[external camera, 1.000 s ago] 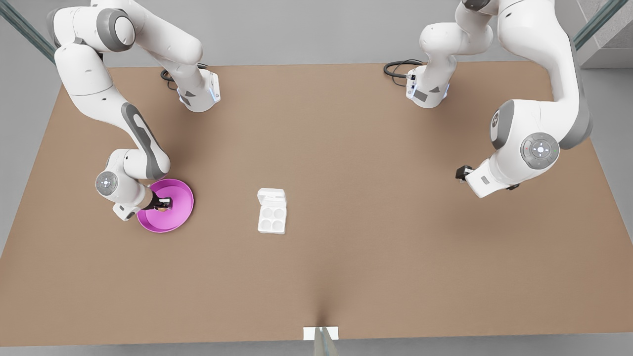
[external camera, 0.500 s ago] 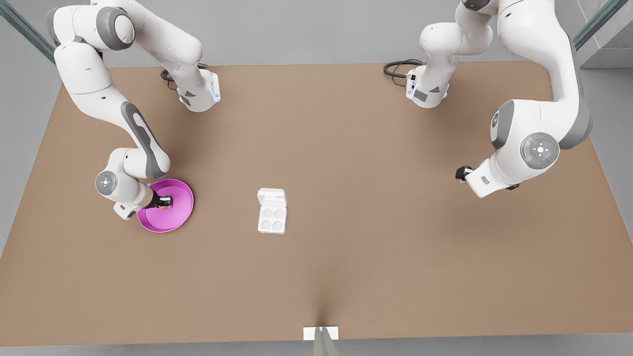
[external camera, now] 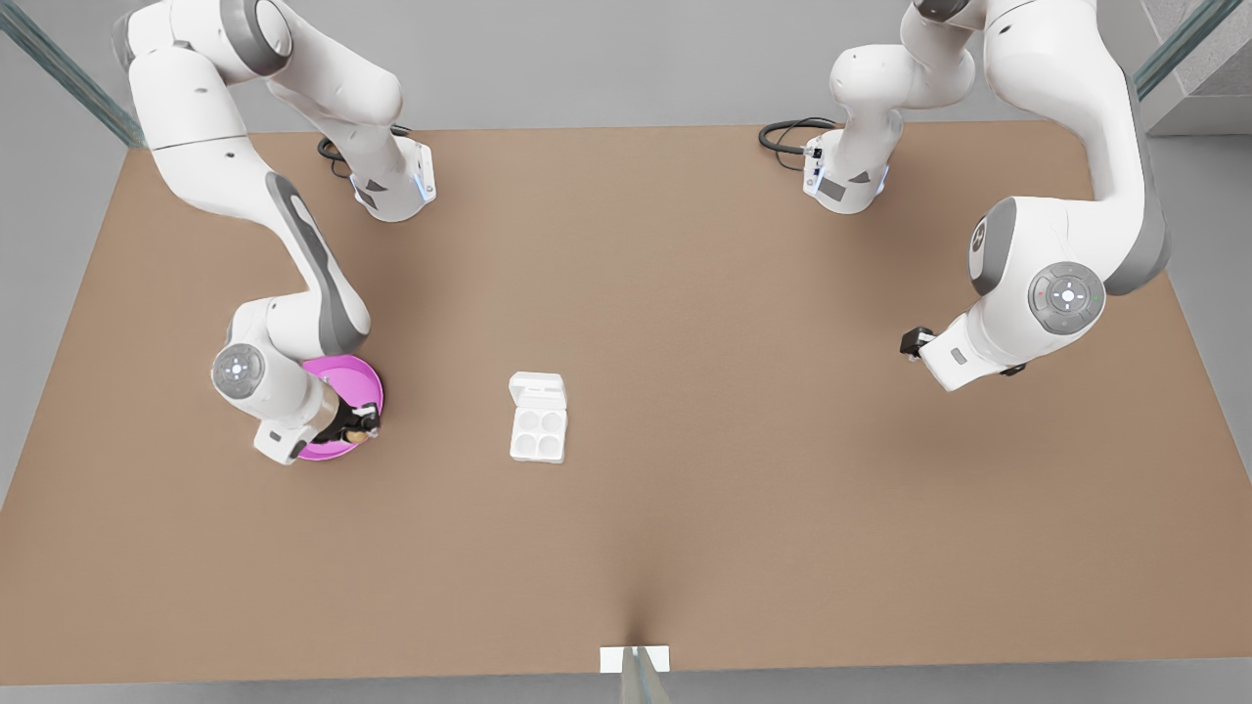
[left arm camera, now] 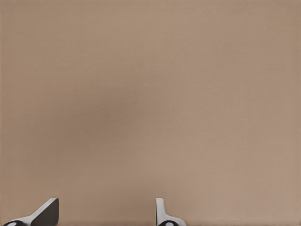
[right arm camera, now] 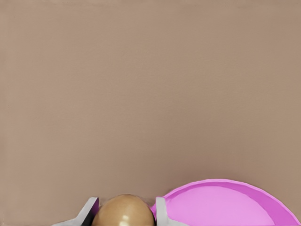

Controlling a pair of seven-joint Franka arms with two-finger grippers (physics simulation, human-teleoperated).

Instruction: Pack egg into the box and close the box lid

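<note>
Right gripper (right arm camera: 124,212) pinches egg (right arm camera: 123,211) over brown table (external camera: 685,293); left gripper (left arm camera: 107,212) spread, waiting

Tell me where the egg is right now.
The egg sits between the fingers of the right end effector, at the front view's left, over the near edge of the pink plate.

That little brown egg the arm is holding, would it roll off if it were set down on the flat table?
Probably. The egg is a smooth, glossy oval, so on the bare table it would likely roll. The right gripper pinches it from two sides above the pink plate; a slick shell may slip. A round cup of the box should steady it.
</note>
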